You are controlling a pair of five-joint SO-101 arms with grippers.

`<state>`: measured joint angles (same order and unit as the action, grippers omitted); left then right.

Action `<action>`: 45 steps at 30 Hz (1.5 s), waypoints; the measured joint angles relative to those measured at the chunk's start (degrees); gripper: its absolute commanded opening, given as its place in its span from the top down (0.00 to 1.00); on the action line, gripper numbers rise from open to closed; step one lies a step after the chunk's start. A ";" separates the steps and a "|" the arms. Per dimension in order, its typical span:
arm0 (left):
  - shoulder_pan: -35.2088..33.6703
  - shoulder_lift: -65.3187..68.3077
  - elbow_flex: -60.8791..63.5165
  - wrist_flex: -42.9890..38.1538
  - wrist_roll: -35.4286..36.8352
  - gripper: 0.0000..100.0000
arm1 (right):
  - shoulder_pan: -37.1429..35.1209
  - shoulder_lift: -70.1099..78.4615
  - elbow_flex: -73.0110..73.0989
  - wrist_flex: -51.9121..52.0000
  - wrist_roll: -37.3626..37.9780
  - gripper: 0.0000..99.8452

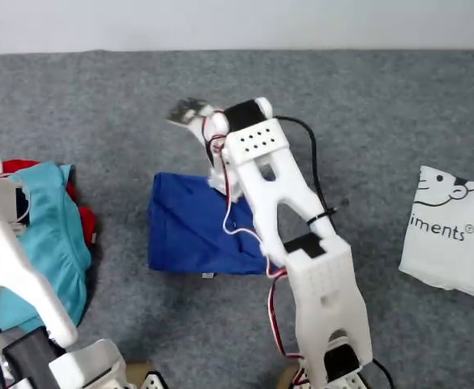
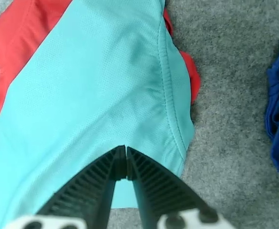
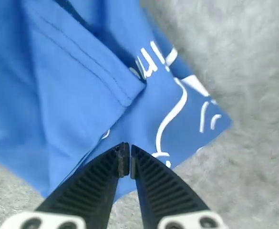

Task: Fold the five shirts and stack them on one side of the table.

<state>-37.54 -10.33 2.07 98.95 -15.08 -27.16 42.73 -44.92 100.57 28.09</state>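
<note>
A royal-blue cotton shirt with white print (image 1: 192, 231) lies at the middle of the high view, already doubled into a rough rectangle on the grey felt-like tabletop (image 1: 366, 105). The right pincer (image 3: 125, 157) is poised over the shirt's upper right corner. Its ribbed jaws are closed tip to tip, and I can see no cloth between them. It looks placed there to press or nudge the fold flat rather than to lift it, though I cannot tell whether the tips touch the fabric.

At the left edge of the high view, a teal mesh-knit shirt (image 1: 54, 235) lies on top of a red shirt (image 1: 84, 223), whose edge shows along the teal one's right side. This is probably the start of the stack, kept to one side so the middle stays free for folding. The left pincer (image 2: 125, 160) hangs over the teal cloth with its jaws likewise drawn together and holding nothing. It may be there to steady or smooth the pile.

A white shirt with black print (image 1: 451, 235) rests at the right edge, well apart from the others, apparently waiting its turn.

The blue shirt appears nearly ready to go onto the left pile. Its soft cotton could slip open when carried, so a grip through both layers would be wise.
</note>
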 measured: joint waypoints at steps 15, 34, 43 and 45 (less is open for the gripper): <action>0.00 0.00 0.00 0.18 0.00 0.99 | -19.34 0.79 0.00 0.00 -2.64 0.99; -1.85 -4.04 -0.88 0.18 0.00 0.99 | -11.78 3.08 0.00 -0.35 -4.57 0.99; -8.88 -11.25 -1.32 -0.44 0.00 0.99 | -22.86 2.90 0.00 0.09 -4.75 0.99; -9.76 -11.43 -1.32 -0.44 0.00 0.99 | -22.07 1.49 0.00 0.09 -4.75 0.99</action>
<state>-47.30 -21.76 0.75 98.51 -15.08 -49.23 44.22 -44.92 100.66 23.34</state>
